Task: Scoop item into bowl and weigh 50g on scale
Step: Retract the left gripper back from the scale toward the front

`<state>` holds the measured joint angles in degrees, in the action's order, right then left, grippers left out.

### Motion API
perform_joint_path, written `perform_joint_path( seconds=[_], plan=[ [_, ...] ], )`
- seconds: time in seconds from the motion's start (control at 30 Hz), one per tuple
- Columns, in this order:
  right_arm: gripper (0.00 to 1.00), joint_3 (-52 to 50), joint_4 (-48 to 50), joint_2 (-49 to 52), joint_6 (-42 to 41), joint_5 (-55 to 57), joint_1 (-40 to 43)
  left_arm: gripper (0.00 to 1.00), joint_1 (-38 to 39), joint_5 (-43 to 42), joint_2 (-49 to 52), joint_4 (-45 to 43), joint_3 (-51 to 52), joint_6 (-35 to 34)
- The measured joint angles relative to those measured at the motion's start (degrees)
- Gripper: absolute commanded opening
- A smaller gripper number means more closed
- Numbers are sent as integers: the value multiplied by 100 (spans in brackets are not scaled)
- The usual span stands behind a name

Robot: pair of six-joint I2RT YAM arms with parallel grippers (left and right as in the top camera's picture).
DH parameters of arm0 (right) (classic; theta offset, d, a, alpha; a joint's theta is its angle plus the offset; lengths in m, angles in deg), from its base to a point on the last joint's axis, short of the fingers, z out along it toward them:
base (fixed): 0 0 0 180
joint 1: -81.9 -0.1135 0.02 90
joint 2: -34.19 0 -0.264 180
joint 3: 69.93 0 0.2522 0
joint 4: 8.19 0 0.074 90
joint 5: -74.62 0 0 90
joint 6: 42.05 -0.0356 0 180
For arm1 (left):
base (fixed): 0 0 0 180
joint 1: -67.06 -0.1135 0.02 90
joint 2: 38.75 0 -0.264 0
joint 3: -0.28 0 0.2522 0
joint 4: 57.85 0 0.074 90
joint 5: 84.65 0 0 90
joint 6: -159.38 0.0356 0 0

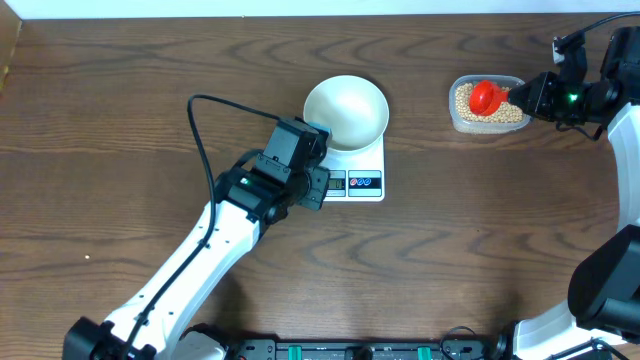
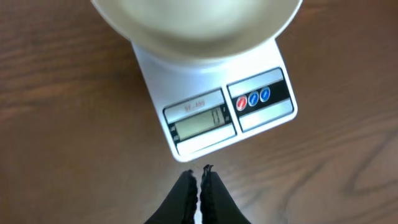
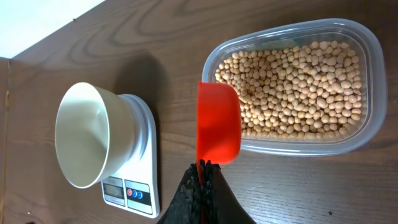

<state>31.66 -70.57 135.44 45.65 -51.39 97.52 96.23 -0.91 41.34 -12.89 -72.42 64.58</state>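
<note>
Nothing reads clearly: the display (image 2: 200, 126) and small label (image 2: 194, 106) on the scale (image 2: 268, 111) are blurred.

White-shelled left arm (image 1: 185, 265) and right arm (image 1: 626, 150), black-wristed.
A thin black cable (image 1: 196, 135) is looped off the left one.

A round white bowl (image 1: 346, 112) sits on a small white rectangular digital scale (image 1: 371, 161) mid-worktop (image 1: 120, 80). Well apart to the right lies a clear plastic tub (image 3: 373, 81) with small round beige beans (image 3: 298, 87) in it. A red plastic scoop (image 3: 217, 124) hangs over the tub, held by the right claw (image 3: 202, 167).
</note>
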Motion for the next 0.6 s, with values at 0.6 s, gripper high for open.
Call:
perform_joint_path(
  seconds=[0.6],
  plan=[
    [1,0,149,0,0,4,0,7,-4,-140,236,341,11,-15]
  ],
)
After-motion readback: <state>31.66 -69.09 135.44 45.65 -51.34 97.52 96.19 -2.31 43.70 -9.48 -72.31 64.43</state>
